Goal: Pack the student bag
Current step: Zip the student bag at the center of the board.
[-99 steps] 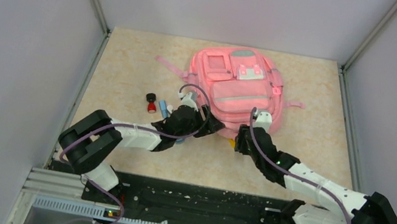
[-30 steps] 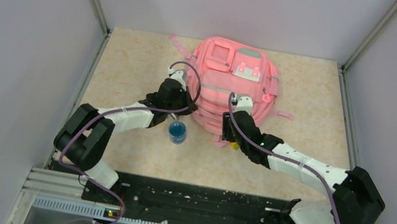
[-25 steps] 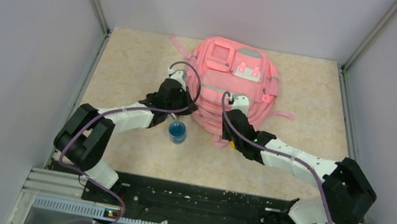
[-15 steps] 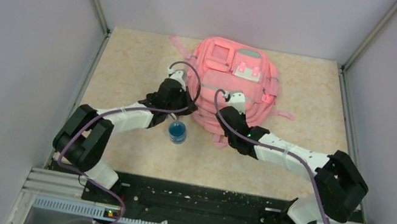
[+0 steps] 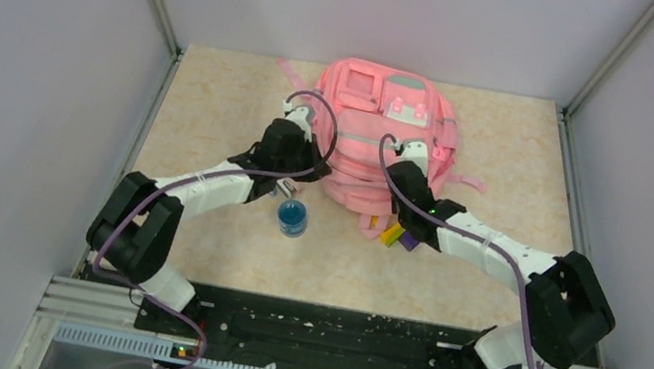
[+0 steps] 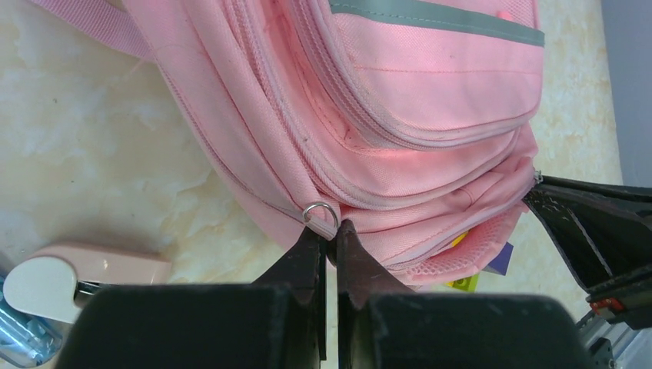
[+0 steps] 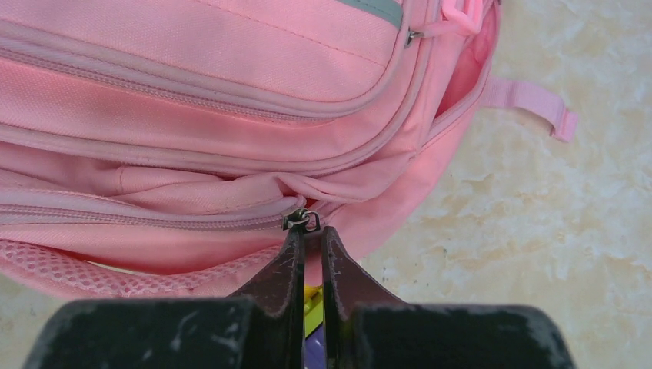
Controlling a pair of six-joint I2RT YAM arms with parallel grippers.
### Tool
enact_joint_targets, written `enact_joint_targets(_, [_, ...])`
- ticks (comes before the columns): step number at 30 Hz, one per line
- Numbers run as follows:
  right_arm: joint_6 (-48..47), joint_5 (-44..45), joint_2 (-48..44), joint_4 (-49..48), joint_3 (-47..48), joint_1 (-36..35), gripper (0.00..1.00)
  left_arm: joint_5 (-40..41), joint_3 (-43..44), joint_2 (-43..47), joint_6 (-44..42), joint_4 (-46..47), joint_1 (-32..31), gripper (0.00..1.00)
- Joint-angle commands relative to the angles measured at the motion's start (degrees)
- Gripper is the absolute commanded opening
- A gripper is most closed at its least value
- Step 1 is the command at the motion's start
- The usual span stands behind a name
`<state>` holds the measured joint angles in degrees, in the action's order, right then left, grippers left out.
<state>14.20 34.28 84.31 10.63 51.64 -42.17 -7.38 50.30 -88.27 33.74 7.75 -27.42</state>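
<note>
Top external view: the student bag [image 5: 358, 160] lies flat on the tabletop [image 5: 213, 114], front pockets up. Both arms reach its near end, one on each side.

In the left wrist view, the left hand [image 6: 329, 233] is closed. Its two fingertips pinch together on the ringed zip pull [image 6: 321, 214] at the bag's lower corner, and the metal ring shows just past the tips. Ahead of this hand, pink seams and a grey-green trimmed pocket fill the view. To its left and further back, a pale pink and white object [image 6: 84, 273] lies on the tabletop with a clear blue container [image 6: 23, 338] just beside it. To the hand's right, yellow and purple items [image 6: 480, 265] peek out from under the bag's mesh edge.

In the right wrist view, the right hand [image 7: 310, 234] is closed to a thin slit on the pink tab of the metal zip pull [image 7: 302, 221]. The slider sits right at the fingertips, and its zip line runs off to the hand's left. Ahead and to the right of this hand, a pink strap [image 7: 534, 100] rests on the tabletop.
</note>
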Motion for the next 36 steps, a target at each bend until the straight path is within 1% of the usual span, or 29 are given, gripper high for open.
enact_joint_targets(1, [-3.59,3.61,-1.54,0.19,-3.34,6.37,0.00,9.24,3.66,0.49,-6.92,-0.86,3.59,0.00])
enact_joint_targets(7, [-0.96,0.29,1.65,-2.46,-3.76,8.81,0.00,11.42,9.25,-3.10,-10.69,-2.01,4.63,0.00])
enact_joint_targets(10, [-0.50,-3.20,0.63,-2.46,-3.13,8.80,0.00,9.69,12.02,-3.94,-13.75,-4.11,4.83,0.01])
enact_joint_targets(12, [-0.16,-6.27,-1.31,-2.48,-3.33,8.86,0.00,7.76,12.36,-3.23,-16.22,-4.42,4.80,0.14])
enact_joint_targets(15, [0.52,-9.10,-4.35,-2.28,-3.81,8.86,0.00,5.36,10.78,-0.37,-18.80,-3.69,4.43,0.49])
enact_joint_targets(16, [0.71,-9.83,-5.14,-1.98,-3.84,8.86,0.00,5.82,9.86,0.97,-20.07,-2.92,4.10,0.57])
enact_joint_targets(17, [0.86,-10.51,-5.91,-1.54,-3.90,8.88,0.00,6.54,8.69,2.55,-21.47,-2.39,3.48,0.63])
enact_joint_targets(18, [0.80,-11.70,-6.68,-1.35,-3.96,8.89,0.00,6.80,7.53,4.17,-23.33,-1.75,2.63,0.68])
enact_joint_targets(19, [0.29,-13.08,-7.48,-1.40,-4.23,8.93,0.00,8.49,6.22,5.94,-25.52,-0.65,1.58,0.70])
enact_joint_targets(22, [0.02,-16.13,-9.83,-1.66,-5.21,8.95,0.00,9.39,1.15,10.67,-33.82,4.83,-3.39,0.72])
enact_joint_targets(24, [0.28,-17.26,-11.09,-1.45,-5.76,8.95,0.00,5.99,-2.03,11.97,-38.59,10.16,-6.72,0.72])
enact_joint_targets(26, [1.18,-16.92,-12.08,-0.15,-5.77,9.01,0.09,2.62,-4.07,10.87,-40.35,15.05,-9.08,0.72])
enact_joint_targets(30, [3.34,-15.17,-14.07,3.07,-5.61,9.27,0.37,-2.08,-2.06,4.83,-41.14,18.09,-12.40,0.72])
enact_joint_targets(32, [4.46,-14.64,-15.38,4.07,-6.29,9.66,0.50,-2.74,-0.43,1.56,-42.20,19.20,-14.51,0.72])
enact_joint_targets(34, [5.60,-14.51,-16.93,4.41,-7.56,10.18,0.59,-2.98,1.06,-1.22,-42.95,20.40,-15.91,0.72])
enact_joint_targets(36, [6.75,-15.54,-18.35,4.00,-9.26,11.04,0.63,-4.01,2.31,-3.65,-43.28,21.49,-16.56,0.72])
